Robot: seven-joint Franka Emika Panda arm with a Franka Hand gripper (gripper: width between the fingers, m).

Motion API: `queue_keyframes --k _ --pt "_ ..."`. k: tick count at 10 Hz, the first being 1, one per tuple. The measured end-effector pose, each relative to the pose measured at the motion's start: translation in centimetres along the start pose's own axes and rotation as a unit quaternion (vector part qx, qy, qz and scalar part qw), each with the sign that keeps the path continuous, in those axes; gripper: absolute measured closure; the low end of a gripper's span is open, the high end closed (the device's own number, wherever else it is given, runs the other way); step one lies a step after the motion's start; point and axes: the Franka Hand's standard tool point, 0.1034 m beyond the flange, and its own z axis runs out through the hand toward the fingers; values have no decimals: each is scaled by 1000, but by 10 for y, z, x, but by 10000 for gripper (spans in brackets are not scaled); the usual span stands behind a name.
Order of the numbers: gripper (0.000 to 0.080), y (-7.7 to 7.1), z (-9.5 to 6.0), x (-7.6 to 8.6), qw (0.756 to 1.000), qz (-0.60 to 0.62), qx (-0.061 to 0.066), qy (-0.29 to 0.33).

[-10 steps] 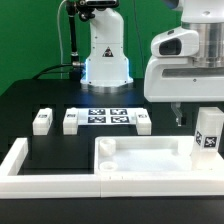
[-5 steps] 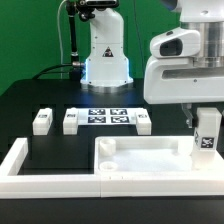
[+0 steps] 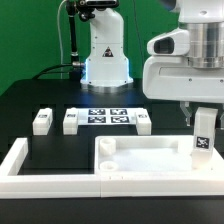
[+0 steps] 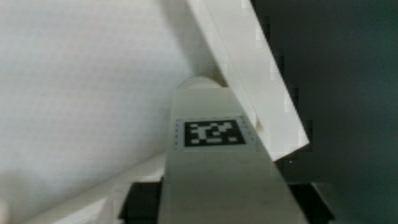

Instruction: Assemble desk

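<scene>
The white desk top [image 3: 140, 157], a tray with a raised rim, lies at the front of the table. My gripper [image 3: 203, 116] is shut on a white block leg [image 3: 203, 134] with a tag and holds it upright over the top's corner on the exterior view's right. I cannot tell whether the leg touches the corner. In the wrist view the leg [image 4: 222, 165] runs out from between the dark fingers [image 4: 153, 200] toward the top's rim [image 4: 237, 60]. Three more legs [image 3: 41, 121] [image 3: 70, 121] [image 3: 143, 122] lie flat in a row behind the top.
The marker board [image 3: 107, 117] lies between the loose legs. Long white bars [image 3: 22, 160] form a border along the front and the exterior view's left. The robot base [image 3: 105, 55] stands at the back.
My gripper has hardly moved the held leg. The other parts have not moved.
</scene>
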Motion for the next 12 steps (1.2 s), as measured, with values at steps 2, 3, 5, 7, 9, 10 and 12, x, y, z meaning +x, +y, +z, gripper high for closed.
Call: queue_keyframes --k 2,3,5,7,9,10,12 --pt "509 0 0 -1 987 162 0 -17" --pt "509 0 0 -2 973 228 4 -23" --pt "509 3 0 0 922 382 35 -48" --pt "509 1 2 0 869 488 47 -58" --pt "509 0 1 1 838 540 48 -58" --pt "509 -1 1 1 830 552 48 -58" --pt "509 -1 1 2 806 587 47 -59"
